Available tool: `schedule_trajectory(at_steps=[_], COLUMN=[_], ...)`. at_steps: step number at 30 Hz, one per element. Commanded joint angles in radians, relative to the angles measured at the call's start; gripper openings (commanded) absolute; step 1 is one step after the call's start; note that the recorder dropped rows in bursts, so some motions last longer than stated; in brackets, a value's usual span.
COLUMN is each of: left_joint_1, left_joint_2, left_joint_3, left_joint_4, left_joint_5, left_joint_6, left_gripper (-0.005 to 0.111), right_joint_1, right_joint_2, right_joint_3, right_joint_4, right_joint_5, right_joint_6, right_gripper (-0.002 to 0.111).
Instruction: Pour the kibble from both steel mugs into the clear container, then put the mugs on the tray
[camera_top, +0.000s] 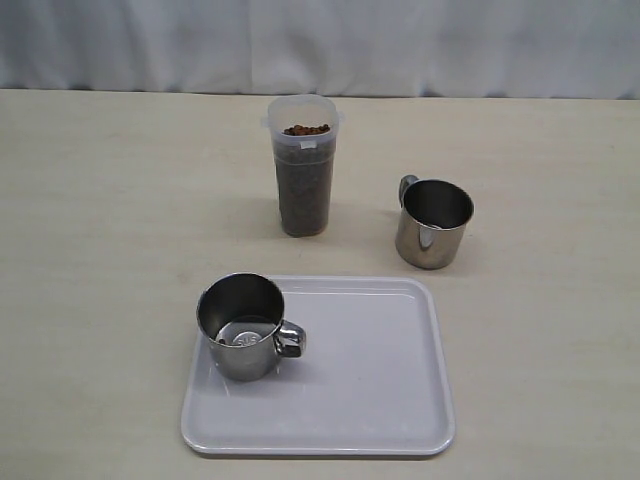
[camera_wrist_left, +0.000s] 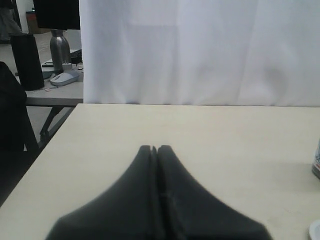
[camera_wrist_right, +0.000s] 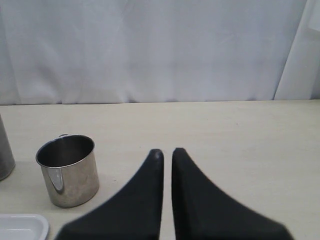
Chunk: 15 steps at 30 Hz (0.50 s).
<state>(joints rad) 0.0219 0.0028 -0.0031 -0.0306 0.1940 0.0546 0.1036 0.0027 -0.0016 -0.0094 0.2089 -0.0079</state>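
Kibble (camera_top: 306, 130), small brown pellets, fills the tall clear plastic container (camera_top: 305, 190). Our left pincer (camera_wrist_left: 154, 148) and right pincer (camera_wrist_right: 166, 152) are both closed, holding nothing. One shiny steel mug (camera_wrist_right: 68, 171) stands near the right pincer, apart; the other mug (camera_top: 243, 325) sits on the white flat tray (camera_top: 370, 400).

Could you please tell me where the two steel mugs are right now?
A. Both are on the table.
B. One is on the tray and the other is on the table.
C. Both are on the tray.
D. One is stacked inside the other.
B: one steel mug stands on the tray, while the other mug sits on the table, to the right of the clear container in the exterior view.
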Motion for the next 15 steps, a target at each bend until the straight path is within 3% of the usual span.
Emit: schedule_trajectory(at_steps=[1,15], left_joint_1=[0.002,-0.019], left_joint_2=[-0.003,-0.003], left_joint_3=[0.003,0.003], left_joint_4=[-0.012,-0.008], left_joint_5=[-0.013,-0.013], left_joint_6=[0.025,0.025], left_gripper=[0.0,0.0], right_joint_1=[0.003,0.003], right_joint_2=[-0.003,-0.003], right_joint_3=[0.002,0.002], right_joint_4=[0.002,0.002], right_joint_5=[0.001,0.001], right_joint_6=[0.001,0.001], right_gripper=[0.005,0.005])
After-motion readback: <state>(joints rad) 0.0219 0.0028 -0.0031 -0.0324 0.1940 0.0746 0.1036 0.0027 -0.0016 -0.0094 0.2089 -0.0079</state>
